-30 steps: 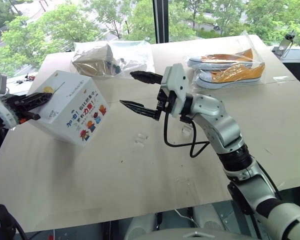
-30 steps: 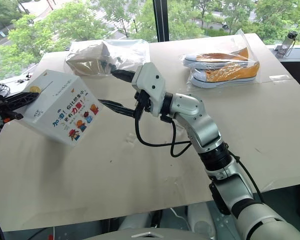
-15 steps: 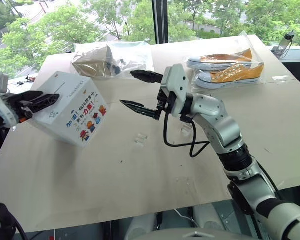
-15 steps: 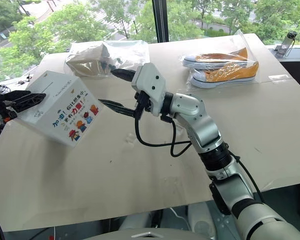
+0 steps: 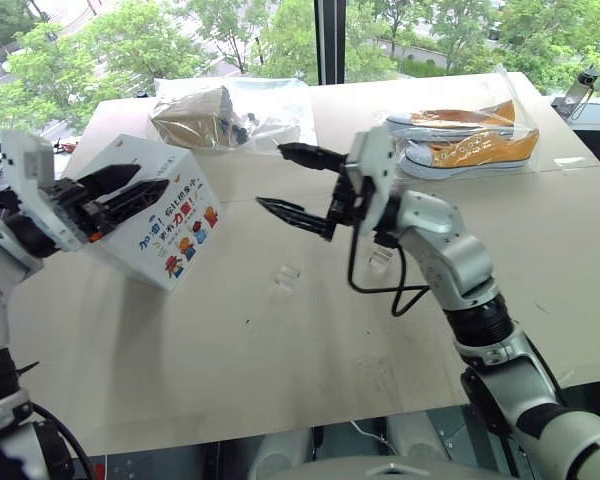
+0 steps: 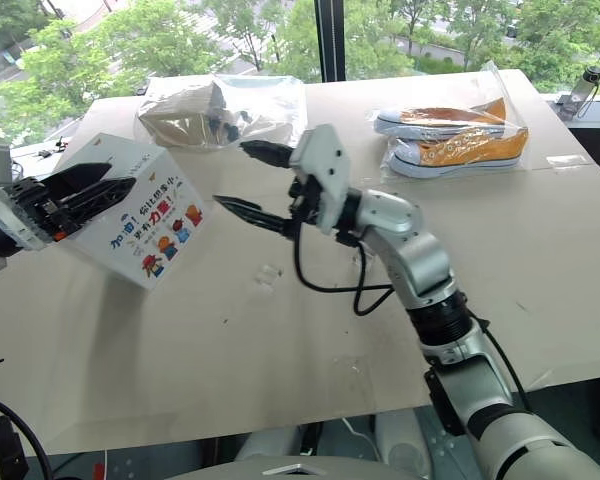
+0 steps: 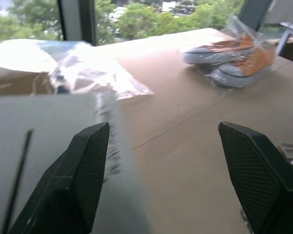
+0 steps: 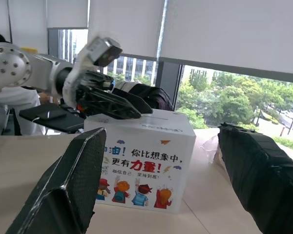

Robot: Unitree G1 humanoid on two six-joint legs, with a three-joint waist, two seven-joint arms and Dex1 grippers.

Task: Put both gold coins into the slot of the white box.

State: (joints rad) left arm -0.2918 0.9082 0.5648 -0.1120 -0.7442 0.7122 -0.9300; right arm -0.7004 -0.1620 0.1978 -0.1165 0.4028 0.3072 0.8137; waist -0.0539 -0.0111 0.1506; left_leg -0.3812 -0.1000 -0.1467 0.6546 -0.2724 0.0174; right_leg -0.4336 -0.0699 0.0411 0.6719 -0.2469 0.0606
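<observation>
Nearest on the tan table [image 5: 280, 380] lie two small clear plastic blocks [image 5: 283, 280], on the bare surface between the two arms. Just beyond them to the left, the white box [image 5: 158, 212] stands on the table, its cartoon-printed face turned toward the right arm. The thin dark slot [image 7: 18, 178] runs along its plain white top face. The left gripper [image 5: 120, 190] reaches over the box from the left, its two black fingers spread wide above the top face and clasping nothing. No gold coin can be made out anywhere.

To the right of the box, the right gripper [image 5: 295, 185] hangs above the table, pointing toward the box and well apart from it, its fingers likewise parted and empty.

Farther back, near the window edge, a clear plastic bag with a brown parcel [image 5: 215, 118] lies behind the box. To the right, a bagged pair of orange sneakers [image 5: 460, 140] rests.
</observation>
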